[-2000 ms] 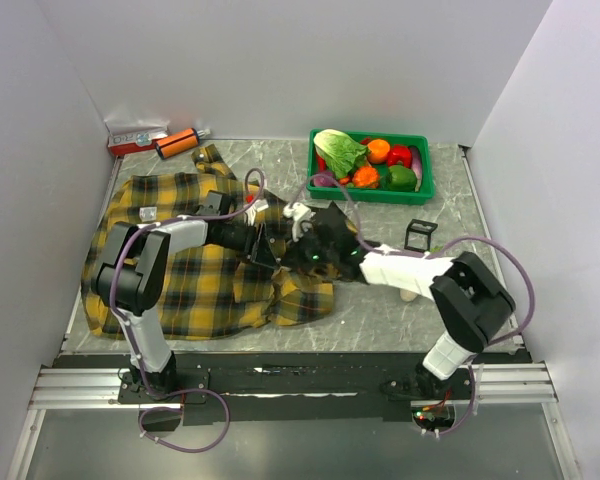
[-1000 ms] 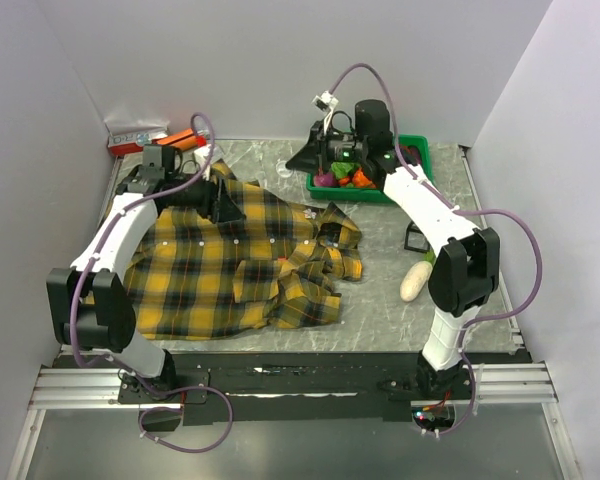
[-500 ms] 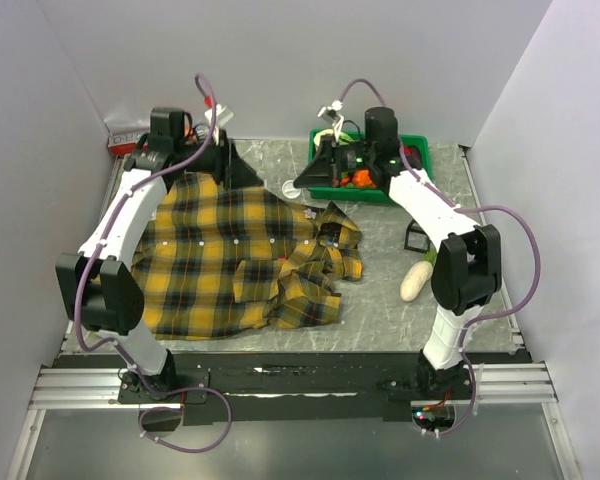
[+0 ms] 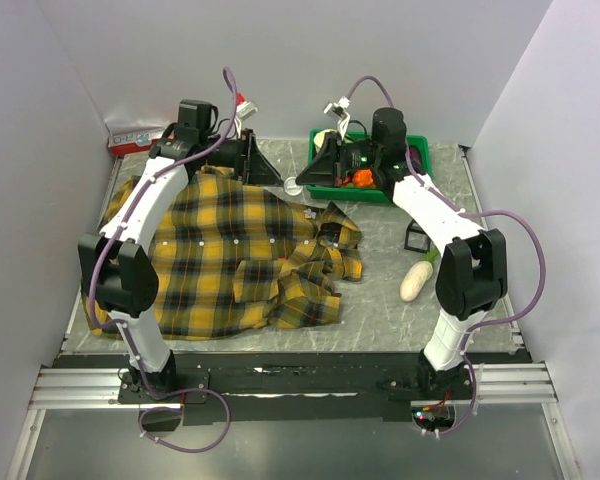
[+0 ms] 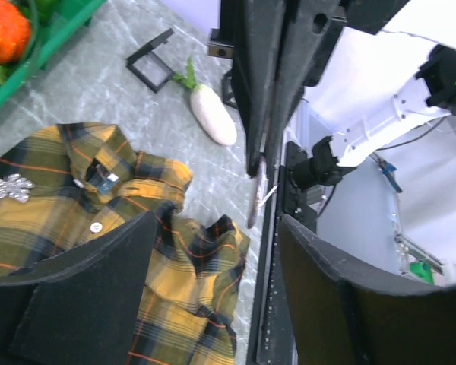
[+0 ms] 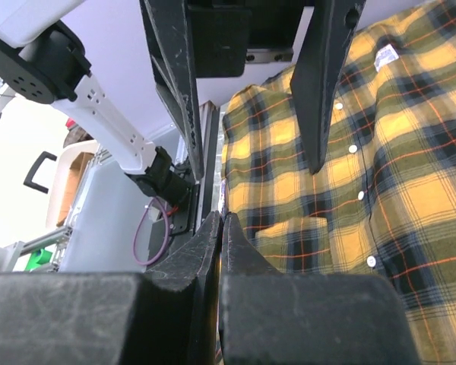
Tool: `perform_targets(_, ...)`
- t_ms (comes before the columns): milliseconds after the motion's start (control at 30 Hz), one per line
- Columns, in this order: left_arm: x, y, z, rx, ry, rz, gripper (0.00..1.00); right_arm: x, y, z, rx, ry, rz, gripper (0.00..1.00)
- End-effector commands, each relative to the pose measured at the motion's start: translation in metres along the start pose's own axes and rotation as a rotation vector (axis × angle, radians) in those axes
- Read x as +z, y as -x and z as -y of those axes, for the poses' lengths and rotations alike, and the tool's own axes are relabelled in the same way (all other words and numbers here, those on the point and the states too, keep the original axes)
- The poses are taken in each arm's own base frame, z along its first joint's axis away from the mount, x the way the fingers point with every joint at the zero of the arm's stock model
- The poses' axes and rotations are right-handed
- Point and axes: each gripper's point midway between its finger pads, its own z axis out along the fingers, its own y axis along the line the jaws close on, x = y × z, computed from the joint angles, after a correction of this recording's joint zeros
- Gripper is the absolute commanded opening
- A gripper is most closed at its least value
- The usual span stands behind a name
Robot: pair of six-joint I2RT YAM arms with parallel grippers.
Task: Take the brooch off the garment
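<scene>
1. Sprawling across the table (image 4: 380,300), the garment (image 4: 220,260) has the brooch (image 5: 11,188) sitting on it just beside the collar.
2. Left gripper (image 5: 216,228) hangs over the shirt's far edge, fingers spread, holding nothing.
3. Right gripper (image 6: 221,218) hovers by the green bin (image 4: 426,158), fingers pressed together.

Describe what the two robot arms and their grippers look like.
The left arm and right arm are built alike: white tubular links joined by chunky black joints. A thin purple cable loops loosely along each arm. The left gripper and right gripper are matte black, each with two broad wedge-shaped fingers tapering to narrow tips. No markings are readable.
</scene>
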Motion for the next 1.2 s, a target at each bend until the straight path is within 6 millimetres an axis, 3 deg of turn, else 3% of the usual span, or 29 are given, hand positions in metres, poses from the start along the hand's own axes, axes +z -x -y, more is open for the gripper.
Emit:
perform_targets(0, 0.002, 0.010, 0.021, 0.029, -0.078, 0.008, 0.68, -0.001, 0.031, -0.030, -0.124, 0.017, 0.053, 0.00)
perform_targets(700, 0.018, 0.014, 0.022, 0.043, -0.149, -0.006, 0.48, 0.003, 0.031, -0.018, -0.099, -0.008, 0.064, 0.00)
perform_targets(1000, 0.021, 0.013, 0.018, 0.021, -0.159, -0.007, 0.45, 0.007, 0.030, -0.021, -0.114, -0.003, 0.056, 0.00)
perform_targets(1167, 0.021, 0.012, 0.020, 0.009, -0.183, -0.012, 0.49, 0.006, 0.029, -0.019, -0.109, -0.011, 0.057, 0.00)
